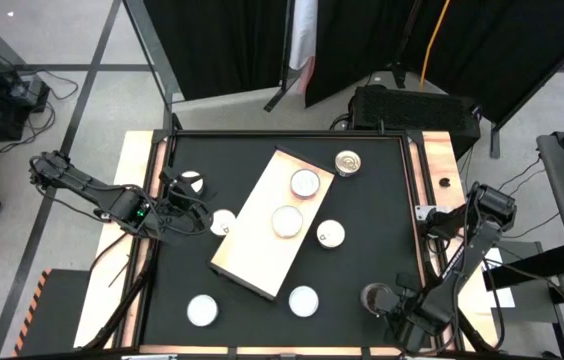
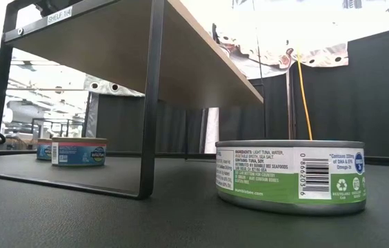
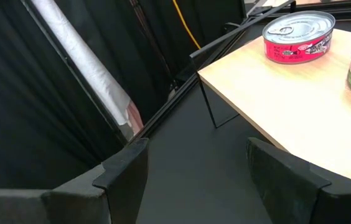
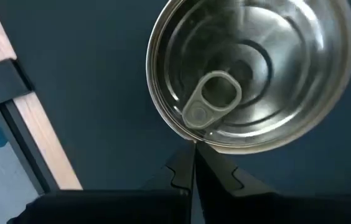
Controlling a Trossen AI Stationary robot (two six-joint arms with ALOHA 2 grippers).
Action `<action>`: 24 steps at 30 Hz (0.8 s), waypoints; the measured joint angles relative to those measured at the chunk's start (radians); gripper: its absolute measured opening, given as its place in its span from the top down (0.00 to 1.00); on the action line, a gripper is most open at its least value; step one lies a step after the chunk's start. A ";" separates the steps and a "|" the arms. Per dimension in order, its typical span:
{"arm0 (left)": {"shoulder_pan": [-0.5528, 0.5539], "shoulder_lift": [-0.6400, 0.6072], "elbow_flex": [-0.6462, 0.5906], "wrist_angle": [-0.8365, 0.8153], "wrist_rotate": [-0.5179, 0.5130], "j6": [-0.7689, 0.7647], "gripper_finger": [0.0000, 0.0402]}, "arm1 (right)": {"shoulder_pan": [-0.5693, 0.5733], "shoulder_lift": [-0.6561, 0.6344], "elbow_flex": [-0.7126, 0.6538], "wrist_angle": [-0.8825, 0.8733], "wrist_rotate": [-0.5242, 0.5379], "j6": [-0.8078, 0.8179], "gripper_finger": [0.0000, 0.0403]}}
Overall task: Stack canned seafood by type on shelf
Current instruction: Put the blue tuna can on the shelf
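Left hand (image 1: pixel 184 205): we see its fingers (image 3: pixel 122 171) apart with nothing between them, over the counter (image 1: pixel 362 210) near its left edge, pointing toward the shelf (image 1: pixel 252 245).
Right hand (image 1: pixel 380 300): we see its fingers (image 4: pixel 185 174) pressed together, empty, their tips at the rim of a tin (image 4: pixel 253 71) near the counter's front right corner.
Shelf axis: long side diagonal, from front-left to back-right; a raised board on black legs in the low view.
Tins on shelf: two, a red-labelled tin (image 1: pixel 305 183) and a green-labelled tin (image 1: pixel 287 220), both upright, lids up.
Tins on counter: scattered around the shelf, lids up; a golden-topped tin (image 1: pixel 348 162) sits off the shelf's far end.
Hidden: the tin beside the right hand is partly covered from above; most labels we cannot read.
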 joint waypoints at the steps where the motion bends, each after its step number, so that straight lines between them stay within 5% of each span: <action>1: 0.000 0.000 0.000 0.000 0.000 0.000 0.33 | 0.003 0.001 0.000 0.000 0.000 0.005 0.98; 24: 0.000 0.000 0.000 0.026 0.000 0.006 0.33 | 0.041 0.113 -0.003 0.093 0.008 0.075 0.98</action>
